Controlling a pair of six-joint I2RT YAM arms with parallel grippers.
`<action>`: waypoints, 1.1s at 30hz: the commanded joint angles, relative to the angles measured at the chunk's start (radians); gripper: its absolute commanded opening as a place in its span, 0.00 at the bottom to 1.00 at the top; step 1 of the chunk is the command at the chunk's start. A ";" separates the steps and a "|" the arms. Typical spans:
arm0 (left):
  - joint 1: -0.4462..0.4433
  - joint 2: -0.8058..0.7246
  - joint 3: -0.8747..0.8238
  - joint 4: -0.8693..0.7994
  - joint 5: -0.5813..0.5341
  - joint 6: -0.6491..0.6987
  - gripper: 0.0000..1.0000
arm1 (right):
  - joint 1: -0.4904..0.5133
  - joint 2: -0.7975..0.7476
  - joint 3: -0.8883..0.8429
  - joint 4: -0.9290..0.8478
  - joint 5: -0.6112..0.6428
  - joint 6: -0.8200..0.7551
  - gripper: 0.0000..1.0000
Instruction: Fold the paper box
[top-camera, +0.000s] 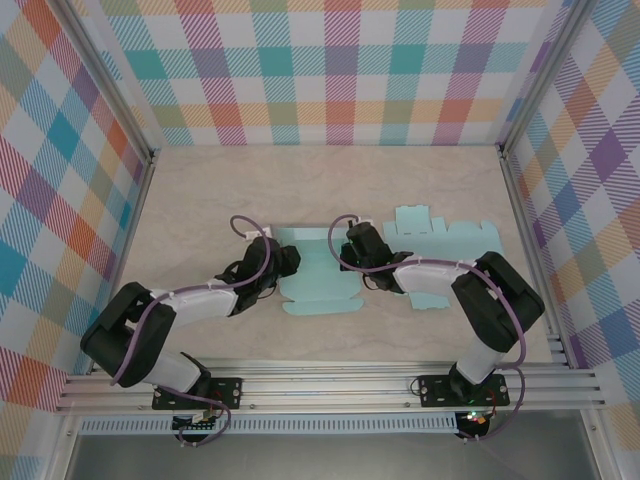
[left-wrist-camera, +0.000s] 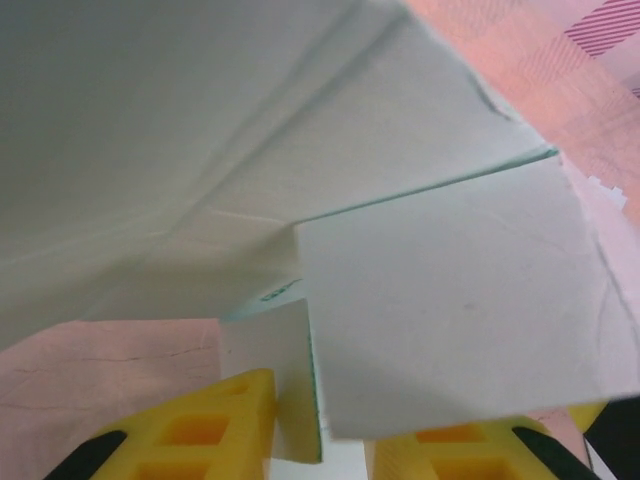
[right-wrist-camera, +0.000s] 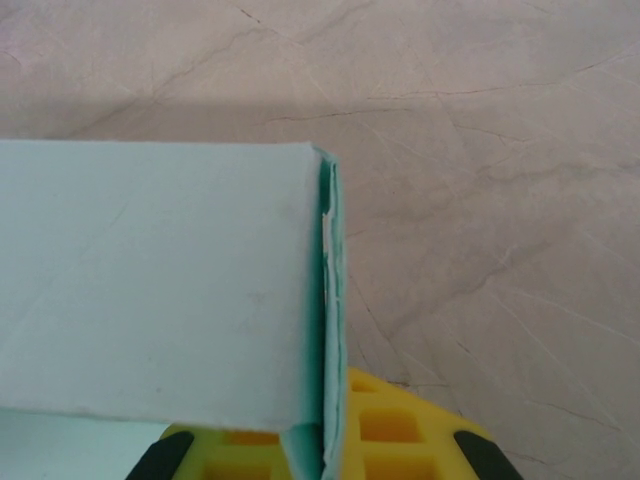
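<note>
Thin pale teal card, matte, creased along its fold lines: that's the box (top-camera: 320, 275), lying mid-table between the two arms with scalloped, tabbed edges. Left gripper (top-camera: 288, 262) is at its left edge, right gripper (top-camera: 352, 245) at its upper right corner. The left wrist camera is tucked right under the card, with big smooth panels overhead and one crisp diagonal crease. A small square flap hangs down between the yellow waffle-moulded pads (left-wrist-camera: 200, 430). It touches the left-hand pad, there's a gap to the other one, and the jaws stand part open with nothing pinched.

From the right wrist, a wall of the box is folded upright, doubled at its corner with a slightly ragged cut edge. That doubled edge drops straight between the yellow fingers, and the jaws are closed tight on it.

The count is two card pieces, two arms and two grippers. The second blank (top-camera: 450, 240), same teal, lies flat just right of the box, and the right arm crosses over its near left part. The table (top-camera: 330, 180) is beige with marble-like veins. Bright plaid walls (top-camera: 340, 70) fence three sides. Purple cables (top-camera: 240, 225) loop over both wrists.
</note>
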 joint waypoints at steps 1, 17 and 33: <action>-0.010 0.047 0.041 0.066 0.025 -0.007 0.28 | 0.019 0.031 0.018 -0.036 -0.011 0.002 0.00; -0.009 -0.097 0.016 -0.101 0.082 0.025 0.50 | 0.022 0.069 0.029 -0.039 0.002 0.056 0.00; 0.024 -0.563 0.073 -0.602 -0.096 0.157 0.65 | 0.022 0.076 0.053 -0.064 -0.003 0.024 0.00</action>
